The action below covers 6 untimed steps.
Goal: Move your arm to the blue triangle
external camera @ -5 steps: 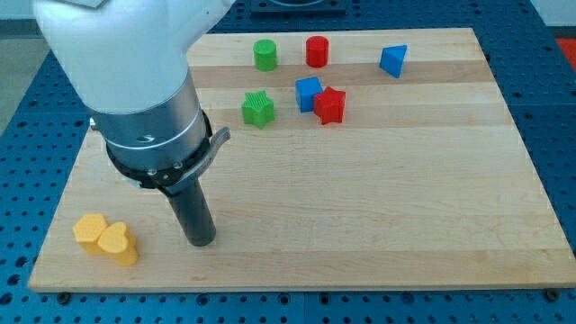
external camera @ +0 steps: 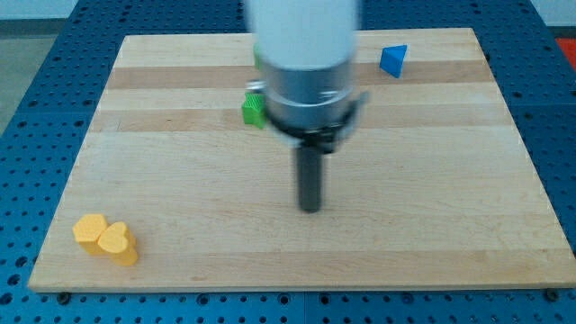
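A pale wooden board [external camera: 180, 180] filled most of the view, its surface made of long planks whose grain ran from the view's left to the view's right, with slightly darker bands near the view's top. Beneath and around it lay a blue perforated base [external camera: 27, 135], dotted with regular rows of small holes, showing along every edge of the board. The light was even and soft, casting faint shadows
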Each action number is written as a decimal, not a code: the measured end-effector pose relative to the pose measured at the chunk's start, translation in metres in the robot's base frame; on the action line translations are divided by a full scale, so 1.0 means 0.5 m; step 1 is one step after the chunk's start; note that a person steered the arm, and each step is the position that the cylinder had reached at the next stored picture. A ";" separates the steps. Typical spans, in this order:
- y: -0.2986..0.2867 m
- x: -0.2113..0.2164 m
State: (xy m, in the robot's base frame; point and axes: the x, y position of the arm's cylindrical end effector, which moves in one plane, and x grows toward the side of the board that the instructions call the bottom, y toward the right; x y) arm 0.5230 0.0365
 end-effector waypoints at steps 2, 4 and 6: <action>0.161 -0.111; 0.340 -0.289; 0.397 -0.505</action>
